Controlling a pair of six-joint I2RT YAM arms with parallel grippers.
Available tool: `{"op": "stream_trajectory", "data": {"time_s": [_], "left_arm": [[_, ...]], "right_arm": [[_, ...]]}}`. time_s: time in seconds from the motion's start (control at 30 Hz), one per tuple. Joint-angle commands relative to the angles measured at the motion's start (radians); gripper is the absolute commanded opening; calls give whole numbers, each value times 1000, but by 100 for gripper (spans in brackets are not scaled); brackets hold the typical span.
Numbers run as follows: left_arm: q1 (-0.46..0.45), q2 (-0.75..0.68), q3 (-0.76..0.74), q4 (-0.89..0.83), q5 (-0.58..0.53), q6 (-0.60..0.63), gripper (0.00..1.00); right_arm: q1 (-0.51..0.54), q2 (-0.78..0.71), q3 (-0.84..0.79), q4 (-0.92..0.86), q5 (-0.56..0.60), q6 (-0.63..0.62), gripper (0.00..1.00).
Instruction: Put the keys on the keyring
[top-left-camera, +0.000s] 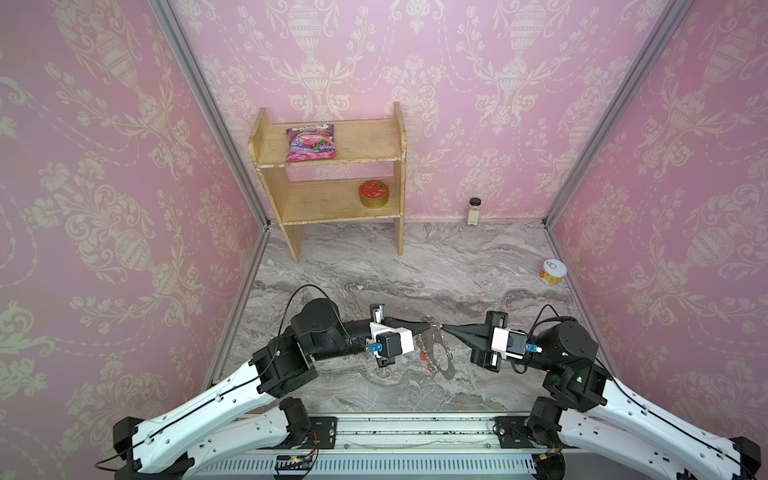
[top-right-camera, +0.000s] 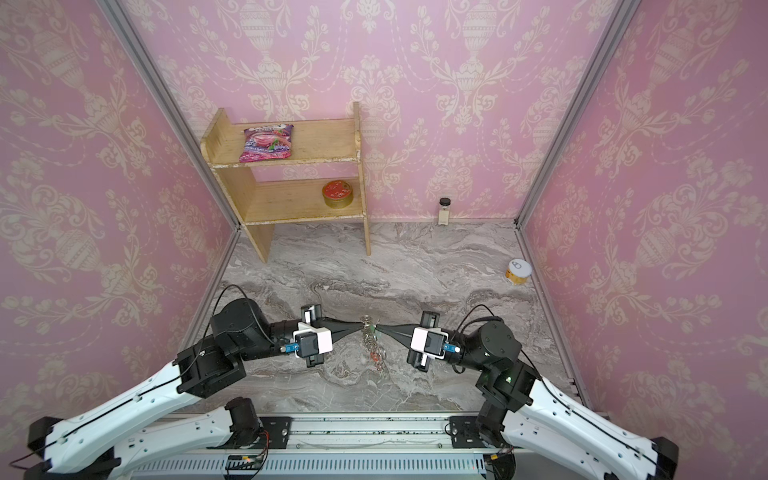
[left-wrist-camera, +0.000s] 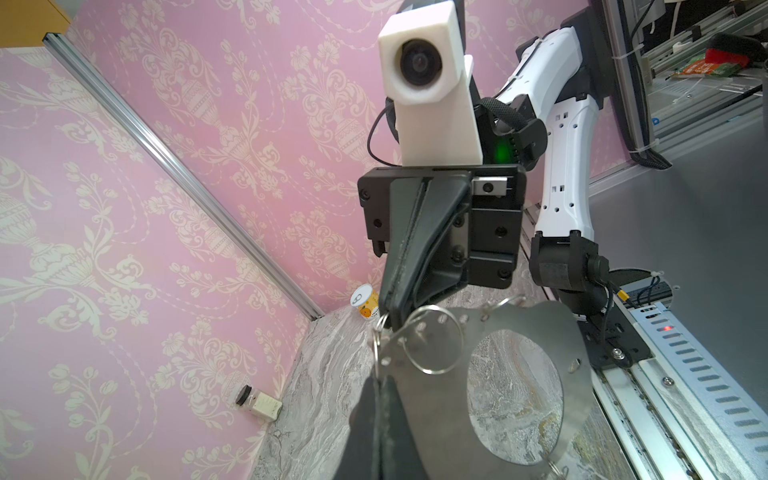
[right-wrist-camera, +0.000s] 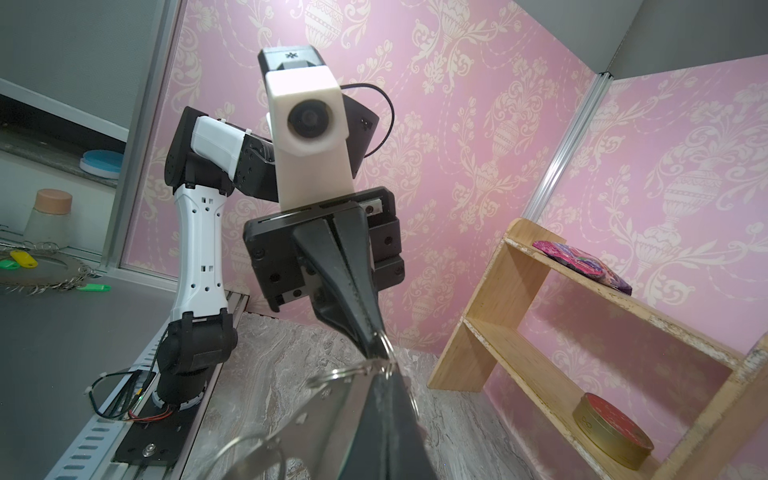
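- Plainly, the keyring (left-wrist-camera: 440, 395) is a flat grey metal hoop with a large round opening. Small holes dot its rim and thin silver loops hang from them. A red tag (top-left-camera: 424, 356) hangs on the side toward the left arm.
- The hoop is held tilted above the marbled surface (top-left-camera: 415, 270), near the front middle, between the two arms.
- The left gripper (top-left-camera: 420, 329) is clamped tight on the hoop's rim. In the left wrist view its fingers press together over the metal edge.
- The right gripper (top-left-camera: 444, 328) is closed to a point, almost tip to tip with the left one, and pinches a thin silver loop (left-wrist-camera: 380, 332) at the rim.
- The keys (top-right-camera: 376, 328) show only as a pale mint fleck beside a knot of silver rings, right where the two tips meet. Whether the pinched loop belongs to them cannot be told.
- A wooden shelf (top-left-camera: 332, 163) stands at the back wall. It carries a pink-purple snack bag (top-left-camera: 311, 143) on its upper board and a gold tin (top-left-camera: 374, 193) with a red lid on its lower board.
- A small black-capped jar (top-left-camera: 474, 211) stands against the back wall, and a white-lidded yellow can (top-left-camera: 552, 272) sits near the right wall. Neither shows its contents.
- In the right wrist view the hoop is edge-on, blurred and cut off at the frame's edge.
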Motion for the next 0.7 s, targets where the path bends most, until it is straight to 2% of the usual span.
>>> {"op": "stream_trajectory", "data": {"time_s": [0.0, 0.67], "left_arm": [[-6, 11, 38, -17, 38, -9, 0], [-6, 52, 84, -89, 18, 1, 0]], "right_arm": [[-6, 2, 38, 31, -26, 27, 0], [-8, 1, 72, -31, -79, 14, 0]]}}
